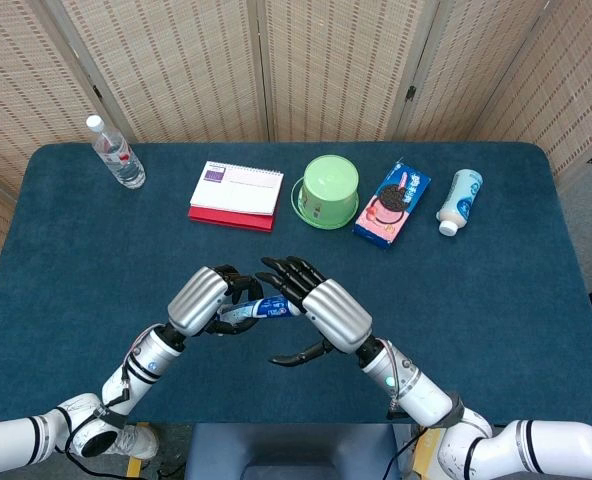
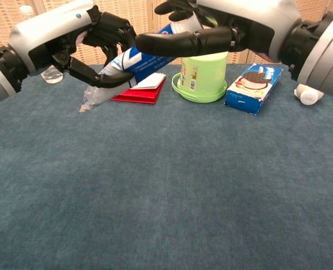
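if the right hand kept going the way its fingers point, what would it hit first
Most likely the toothpaste tube held in the left hand. The right hand points up and left with its fingertips already at the tube's cap end; whether they touch it is unclear. Further along that line lies the notebook.

Our left robot hand hangs above the table, its silver back turned up and its dark fingers curled inward in a grip. Our right robot hand meets it from the other side, fingers stretched toward the left ones and the thumb reaching out level. Both forearms angle in from the near edge, wrists raised.
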Controlling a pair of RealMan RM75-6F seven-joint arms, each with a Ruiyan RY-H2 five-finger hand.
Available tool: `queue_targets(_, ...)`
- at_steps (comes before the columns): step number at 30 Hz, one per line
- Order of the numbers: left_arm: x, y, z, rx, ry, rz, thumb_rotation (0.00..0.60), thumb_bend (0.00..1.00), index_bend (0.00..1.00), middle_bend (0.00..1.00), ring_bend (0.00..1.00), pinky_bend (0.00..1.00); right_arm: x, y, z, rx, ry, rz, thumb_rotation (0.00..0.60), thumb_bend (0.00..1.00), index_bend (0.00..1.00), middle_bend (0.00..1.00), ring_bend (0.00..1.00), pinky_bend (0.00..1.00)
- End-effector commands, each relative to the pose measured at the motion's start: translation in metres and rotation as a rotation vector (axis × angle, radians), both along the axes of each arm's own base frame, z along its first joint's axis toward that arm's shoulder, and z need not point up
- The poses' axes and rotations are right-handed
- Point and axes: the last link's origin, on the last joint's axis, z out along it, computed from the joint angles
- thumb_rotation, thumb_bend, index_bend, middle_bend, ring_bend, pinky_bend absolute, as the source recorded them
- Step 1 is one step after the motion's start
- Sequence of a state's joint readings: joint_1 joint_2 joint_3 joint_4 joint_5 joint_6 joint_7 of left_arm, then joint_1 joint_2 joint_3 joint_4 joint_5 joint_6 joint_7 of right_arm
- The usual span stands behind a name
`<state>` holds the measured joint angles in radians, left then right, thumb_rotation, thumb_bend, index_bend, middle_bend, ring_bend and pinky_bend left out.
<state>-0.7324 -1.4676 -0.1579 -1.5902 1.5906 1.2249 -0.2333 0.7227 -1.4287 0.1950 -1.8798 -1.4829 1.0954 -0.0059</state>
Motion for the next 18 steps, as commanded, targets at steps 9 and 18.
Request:
queue_targets(9, -0.013, -0.002, -0.004, 0.003, 0.056, -0.004, 0.6, 0.5, 0.71, 0.78, 0.68, 0.5, -0.016, 0.001, 0.023, -0.08, 0.004, -0.019, 0.216, 0.0, 0.0, 0.0, 0.0, 0.0)
queue_targets(18, -0.047, 0.004, -0.032, -0.005, 0.406, 0.005, 0.6, 0.5, 0.66, 0.76, 0.61, 0.44, -0.047, -0.004, 0.055, -0.161, 0.024, -0.087, 0.216, 0.0, 0.0, 0.0, 0.0, 0.0)
